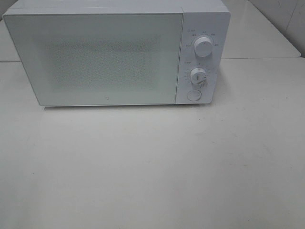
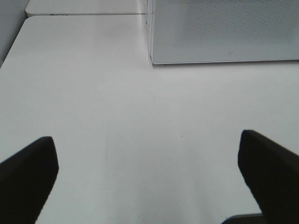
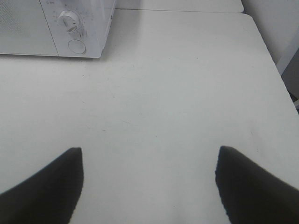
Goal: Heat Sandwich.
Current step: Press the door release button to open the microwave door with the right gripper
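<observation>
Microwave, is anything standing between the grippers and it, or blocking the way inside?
The microwave has its door shut, so the inside is closed off. Nothing visible lies on the table between it and the left gripper or right gripper. No sandwich shows in any view.

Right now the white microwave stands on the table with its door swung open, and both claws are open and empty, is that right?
Not quite. The door of the microwave is shut, flush with the control panel, as the exterior high view shows. The rest holds: the microwave stands on the table, and the left claw and right claw are open and empty.
</observation>
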Robot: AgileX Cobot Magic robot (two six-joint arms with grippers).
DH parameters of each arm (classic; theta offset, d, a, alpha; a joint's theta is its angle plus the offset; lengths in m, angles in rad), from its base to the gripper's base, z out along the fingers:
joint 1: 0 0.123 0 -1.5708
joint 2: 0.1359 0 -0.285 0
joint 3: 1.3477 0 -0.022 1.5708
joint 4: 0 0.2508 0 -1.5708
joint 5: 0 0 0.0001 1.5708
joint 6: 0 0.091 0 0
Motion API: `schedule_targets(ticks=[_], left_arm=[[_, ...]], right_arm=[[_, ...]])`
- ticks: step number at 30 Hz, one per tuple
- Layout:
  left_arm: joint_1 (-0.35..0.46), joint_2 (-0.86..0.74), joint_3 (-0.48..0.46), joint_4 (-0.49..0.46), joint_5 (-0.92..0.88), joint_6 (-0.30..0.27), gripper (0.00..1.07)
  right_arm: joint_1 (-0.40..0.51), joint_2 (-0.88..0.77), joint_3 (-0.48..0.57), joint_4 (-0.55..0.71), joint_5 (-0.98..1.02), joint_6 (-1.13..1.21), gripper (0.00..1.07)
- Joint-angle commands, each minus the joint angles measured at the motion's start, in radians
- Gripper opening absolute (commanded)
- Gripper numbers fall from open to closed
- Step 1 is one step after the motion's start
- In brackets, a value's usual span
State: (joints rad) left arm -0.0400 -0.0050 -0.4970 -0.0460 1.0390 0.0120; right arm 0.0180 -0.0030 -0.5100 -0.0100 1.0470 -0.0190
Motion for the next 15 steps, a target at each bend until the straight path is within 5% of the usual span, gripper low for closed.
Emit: schedule_targets(ticks=[1,15], left_arm=[[0.003,-0.023,0.004,-0.006,-0.012,0.002,1.04],[0.003,-0.023,0.004,-0.006,-0.012,0.002,1.04]], right_arm=[[-0.007,-0.009,-0.015,0.0,-0.017,0.009,0.76],[-0.007,0.259,-0.036,0.0,-0.445,0.019,0.76]])
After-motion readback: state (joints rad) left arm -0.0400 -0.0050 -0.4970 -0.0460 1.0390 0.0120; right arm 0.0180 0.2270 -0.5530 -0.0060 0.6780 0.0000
